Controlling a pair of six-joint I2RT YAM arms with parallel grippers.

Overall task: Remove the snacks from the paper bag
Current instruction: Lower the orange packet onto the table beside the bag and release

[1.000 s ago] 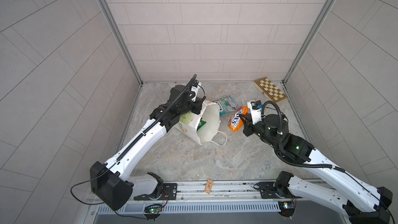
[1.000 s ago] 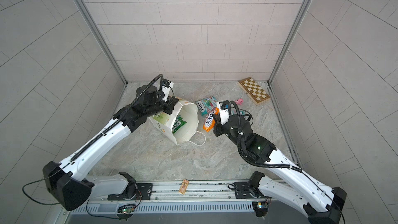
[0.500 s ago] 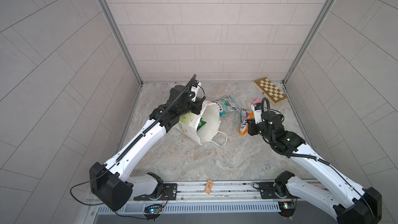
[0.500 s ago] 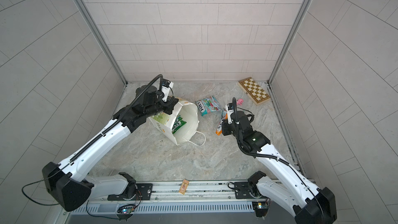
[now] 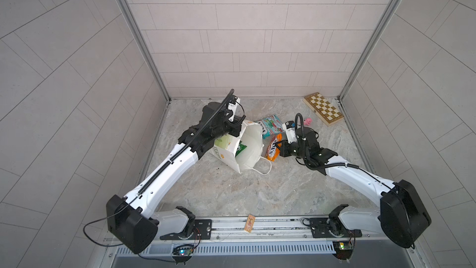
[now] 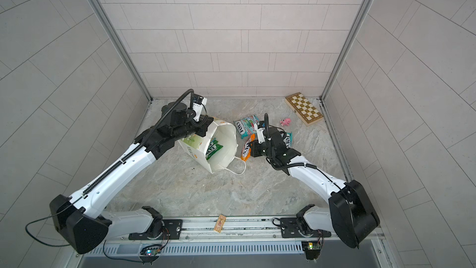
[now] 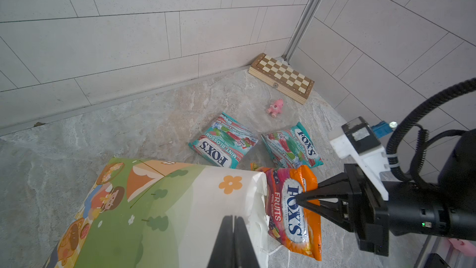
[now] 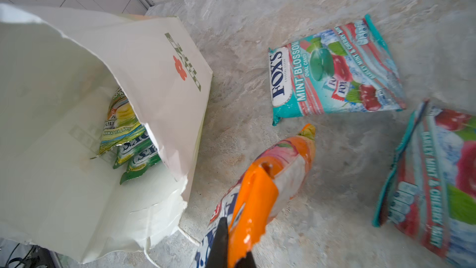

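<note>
arms (image 5: 175, 174) white | joints (image 5: 403, 215) black | cables (image 5: 215, 114) ribbed | right claw (image 7: 298, 198) black

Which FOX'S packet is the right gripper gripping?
The orange Fruits packet, pinched in the right gripper beside the paper bag. The two teal packets lie loose on the floor; green ones sit inside the bag.

left tool (image 7: 234, 219): fingers cut by the frame edge in its wrist view; in both top views tips hidden behind its own body and the bag (image 5: 253, 137) rim. right tool (image 8: 233, 242): fingers mostly out of frame in its wrist view, likewise the orange packet (image 8: 257, 197) lower end. second teal packet (image 8: 435, 181) blurred and cropped there; in a top view that packet (image 6: 288, 139) shows only a corner past the right arm. green packets (image 8: 140, 157) half covered by bag wall, count unclear. card (image 5: 249, 223) on rail: print unreadable.
</note>
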